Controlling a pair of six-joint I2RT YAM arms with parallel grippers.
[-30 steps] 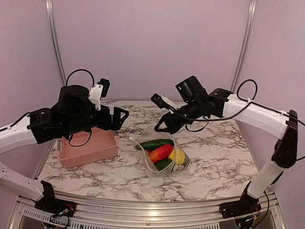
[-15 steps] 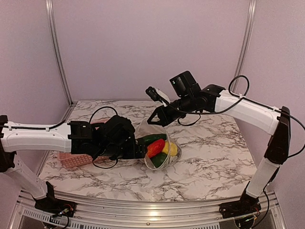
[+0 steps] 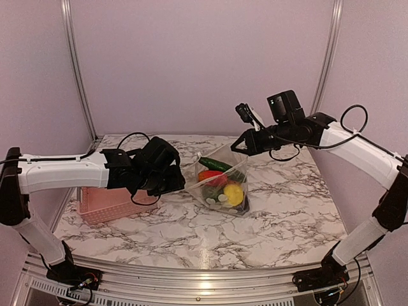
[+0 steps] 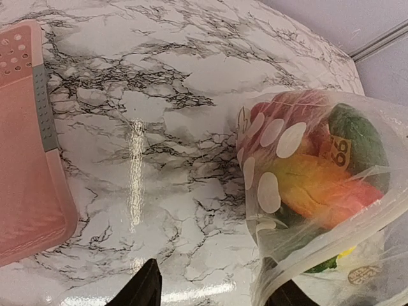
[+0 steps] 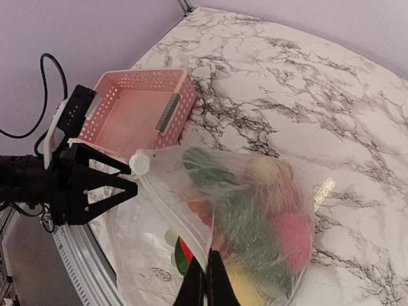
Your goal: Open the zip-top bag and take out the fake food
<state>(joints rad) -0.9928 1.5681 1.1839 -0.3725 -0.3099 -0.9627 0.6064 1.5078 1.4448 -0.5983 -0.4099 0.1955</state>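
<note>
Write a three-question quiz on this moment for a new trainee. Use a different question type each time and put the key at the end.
1. True or false: some of the fake food already lies in the pink basket.
2. Pick one. The right tool is: A, open above the basket; B, shut on the upper edge of the zip-top bag; C, resting flat on the table.
3. Fill in the blank: in the left wrist view, the jaws of the left tool stand ____, with the bag's corner near one finger.

Key: 1 false (the food is all inside the bag); 2 B; 3 open.
</note>
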